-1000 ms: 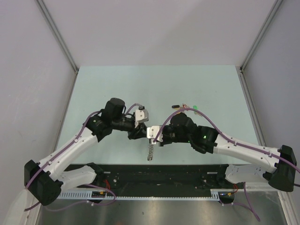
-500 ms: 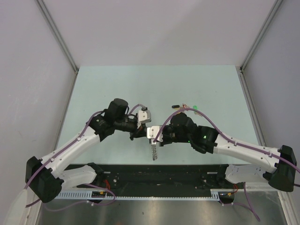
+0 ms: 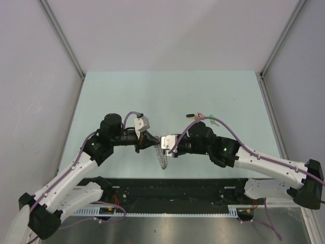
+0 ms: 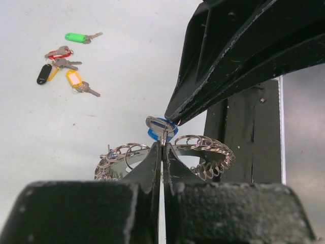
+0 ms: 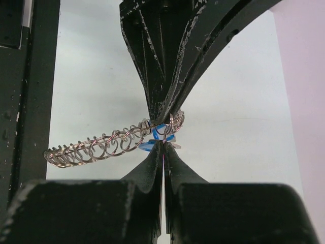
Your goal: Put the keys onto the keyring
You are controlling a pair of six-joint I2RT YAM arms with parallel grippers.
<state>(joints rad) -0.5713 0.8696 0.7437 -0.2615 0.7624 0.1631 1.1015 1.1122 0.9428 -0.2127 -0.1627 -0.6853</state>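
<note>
Keyring (image 5: 101,147) dangling near front edge of table (image 3: 127,91), left gripper (image 4: 162,145) pinching it, right gripper (image 5: 162,147) nipping blue key (image 4: 162,131), arms bent inward, tip-to-tip.

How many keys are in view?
5. Green key, red key, black key, yellow key clustered on the table; blue key at the right gripper's tips, against the keyring in the left gripper. More may be hidden.

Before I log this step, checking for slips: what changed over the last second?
The left arm drew back leftward toward its base, left gripper now shut; the hanging keyring tilted from vertical. The right gripper, also shut, and the spare keys stayed put.
</note>
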